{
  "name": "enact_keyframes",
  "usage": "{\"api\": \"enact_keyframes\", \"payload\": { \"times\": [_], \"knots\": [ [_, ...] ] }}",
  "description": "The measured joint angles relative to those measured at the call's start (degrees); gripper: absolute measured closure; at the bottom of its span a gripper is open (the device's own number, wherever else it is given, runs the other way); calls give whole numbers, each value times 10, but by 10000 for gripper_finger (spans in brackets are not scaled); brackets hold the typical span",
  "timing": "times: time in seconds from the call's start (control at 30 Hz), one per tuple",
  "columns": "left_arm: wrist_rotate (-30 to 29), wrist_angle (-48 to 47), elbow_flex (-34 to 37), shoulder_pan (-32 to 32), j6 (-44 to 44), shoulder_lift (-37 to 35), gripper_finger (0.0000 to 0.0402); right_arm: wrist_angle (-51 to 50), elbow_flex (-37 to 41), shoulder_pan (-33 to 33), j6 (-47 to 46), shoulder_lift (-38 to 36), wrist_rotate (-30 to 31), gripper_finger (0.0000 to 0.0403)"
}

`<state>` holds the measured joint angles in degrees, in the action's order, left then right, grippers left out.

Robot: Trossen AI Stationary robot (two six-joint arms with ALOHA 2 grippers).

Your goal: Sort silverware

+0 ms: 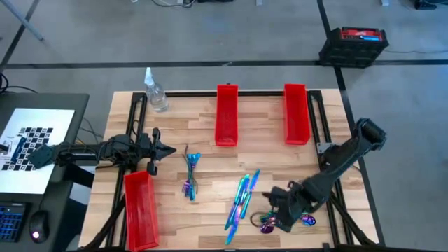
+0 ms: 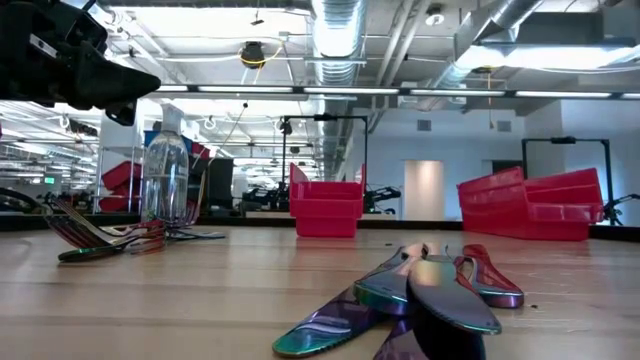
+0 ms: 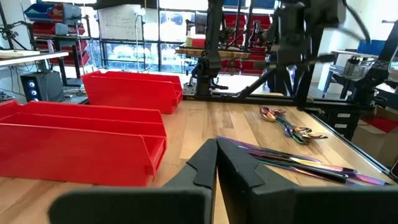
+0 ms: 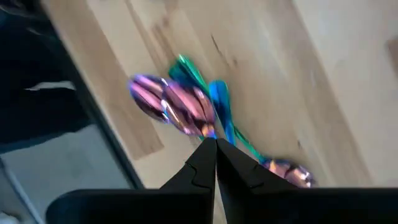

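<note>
All silverware [image 1: 241, 199] lies loose on the worktop [image 1: 210, 157]; the three red bins [image 1: 226, 115] look empty. Right gripper [image 1: 271, 212], fingers together holding nothing, hovers over spoons [image 4: 180, 102]; left gripper [image 1: 162, 150] waits, likewise closed.

Glossy iridescent metal silverware [image 1: 239, 201], wooden table [image 1: 266, 154].

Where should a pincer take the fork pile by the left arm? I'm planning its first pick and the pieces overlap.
Judging from above, grip a fork at its slim mid-handle, coming straight down with the fingers across the handle. The forks lie flat on the table, most tines towards the near edge and the blue handle ends towards the far bins, so the middle of an outer piece looks the least crowded.
</note>
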<state>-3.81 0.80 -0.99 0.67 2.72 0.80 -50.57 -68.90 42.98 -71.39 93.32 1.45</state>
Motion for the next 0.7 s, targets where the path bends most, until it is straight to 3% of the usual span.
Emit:
{"api": "enact_keyframes", "payload": {
  "times": [0.13,0.37,0.5,0.7],
  "knots": [
    [0,0,0,0,1,0,402,-8,0,28,-24,45,0,344],
    [0,0,0,0,1,0,402,-7,0,49,11,114,1,265],
    [0,-1,0,0,1,0,402,-6,0,49,13,133,4,251],
    [0,-1,0,0,1,0,402,1,0,49,14,139,18,262]
  ]
}}
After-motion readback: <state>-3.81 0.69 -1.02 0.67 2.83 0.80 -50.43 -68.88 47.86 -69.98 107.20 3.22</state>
